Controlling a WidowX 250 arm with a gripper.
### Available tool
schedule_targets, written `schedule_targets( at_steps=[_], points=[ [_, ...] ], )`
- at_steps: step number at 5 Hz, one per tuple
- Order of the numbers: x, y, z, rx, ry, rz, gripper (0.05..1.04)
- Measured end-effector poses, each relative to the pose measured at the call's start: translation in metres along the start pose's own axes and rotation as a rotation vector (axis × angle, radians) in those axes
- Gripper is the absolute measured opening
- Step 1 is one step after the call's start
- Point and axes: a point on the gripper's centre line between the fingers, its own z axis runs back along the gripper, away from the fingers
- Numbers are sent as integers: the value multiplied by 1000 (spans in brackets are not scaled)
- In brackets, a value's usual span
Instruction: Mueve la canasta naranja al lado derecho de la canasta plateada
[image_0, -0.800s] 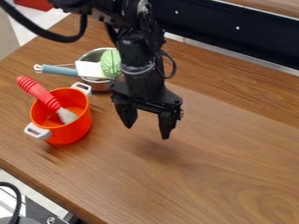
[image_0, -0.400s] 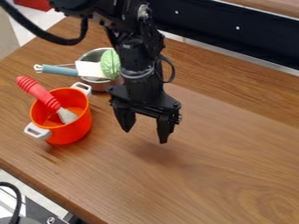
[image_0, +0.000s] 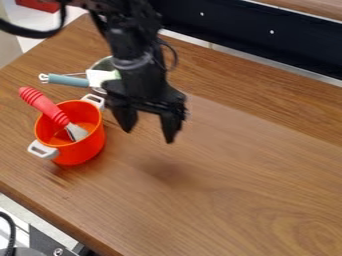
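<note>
The black gripper (image_0: 148, 134) hangs open over the table, a short way right of the orange pot (image_0: 81, 151), with nothing between its fingers. White handles stick out on two sides of the pot, and a utensil with a red handle (image_0: 44, 105) leans inside it. Behind the pot is the silver pot (image_0: 103, 64), mostly hidden by the gripper and arm. A blue-handled utensil with a white head (image_0: 99, 78) rests across the silver pot.
The brown wooden table (image_0: 247, 180) extends to the right and front. A dark rail (image_0: 234, 27) runs along its back edge. A red object (image_0: 39, 5) lies at the top left, and metal equipment (image_0: 43, 242) stands at the bottom left corner.
My gripper first came slightly toward the front, then shifted left and back up, closer to the orange pot. It now covers the green item on the silver pot. The orange pot has not moved.
</note>
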Motion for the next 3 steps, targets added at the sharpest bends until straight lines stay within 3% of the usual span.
schedule_targets(
  at_steps=[1,2,3],
  points=[
    [-1,25,2,60,-3,51,1001],
    [-3,42,-4,71,6,123,1001],
    [-5,49,-12,48,26,184,1001]
  ],
)
